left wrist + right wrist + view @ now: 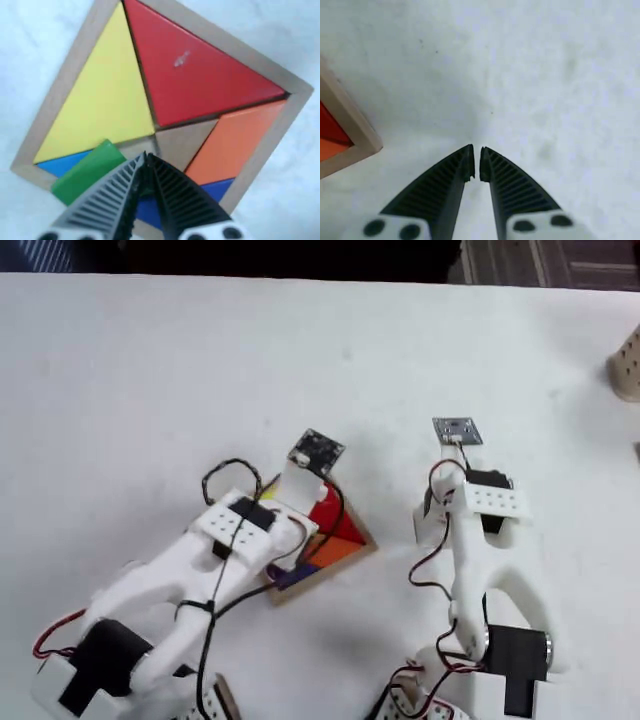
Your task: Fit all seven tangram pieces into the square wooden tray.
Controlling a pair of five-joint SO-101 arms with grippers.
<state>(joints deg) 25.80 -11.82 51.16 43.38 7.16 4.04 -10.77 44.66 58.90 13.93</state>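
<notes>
Left tool (146,167) is hovering over the centre of the tray (240,47), jaws closed on nothing. Green piece (87,170) is lying across the blue piece (59,164) and the tray rim, just beside one finger. Right tool (476,162), closed to a slit and empty, is sitting over bare desk (545,75) at the tray's 3 o'clock.

Overhead plus wrist close-ups (tray (350,122) shared)
</notes>
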